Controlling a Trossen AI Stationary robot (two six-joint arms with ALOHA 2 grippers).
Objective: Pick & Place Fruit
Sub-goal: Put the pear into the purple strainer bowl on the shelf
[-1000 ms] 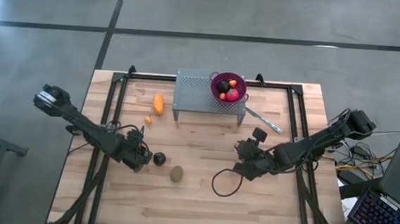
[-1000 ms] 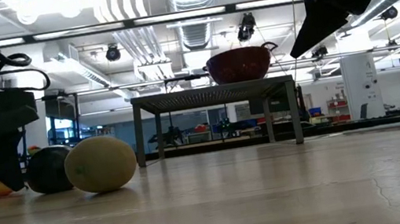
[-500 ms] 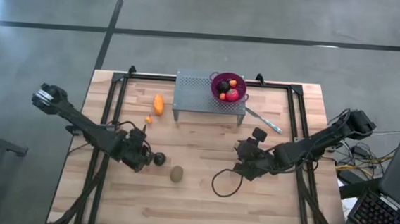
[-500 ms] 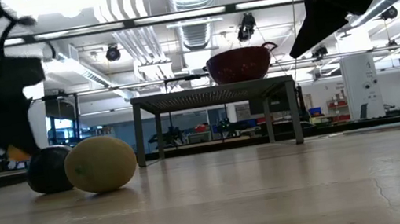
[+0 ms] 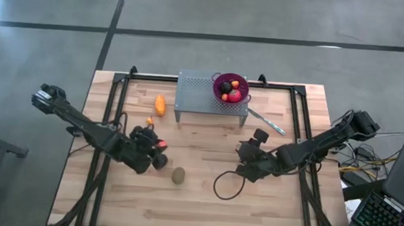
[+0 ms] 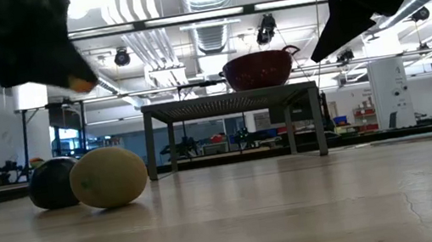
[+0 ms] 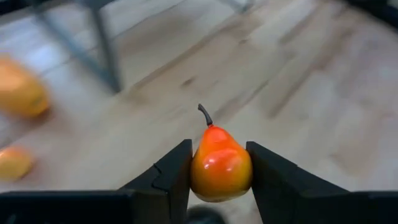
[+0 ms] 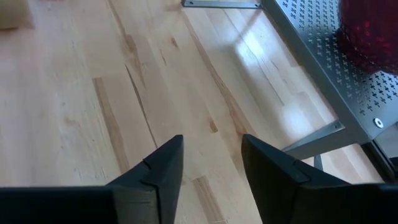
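A small glossy pear (image 7: 221,165), red shading to orange with a dark curled stem, sits pinched between the two dark fingers of the left claw (image 7: 219,171), lifted clear of the counter (image 5: 203,198). From above, the same claw shows left of centre, with the fruit a bright red spot at its tip.

Just below it a near-black round fruit (image 6: 53,183) rests on the wood, a short gap from a dull brown-green oval (image 6: 109,177); neither is picked up yet. Farther back on the left lie an elongated orange fruit (image 5: 160,104) and a small orange ball (image 5: 150,121).

The purple perforated bowl (image 5: 231,88) stands on a grey punched-metal stand (image 5: 196,95) at the back of the counter and already holds a few pieces, red, orange and dark. So I'd judge the job partly done: some fruit is in, one piece is in hand, and four are left on the boards.

The right claw (image 8: 211,165) hangs over bare planks right of centre, its fingers parted and holding nothing. A thin silver utensil (image 5: 265,121) lies beside the stand. The counter is pale, jointed wood with visible grain.
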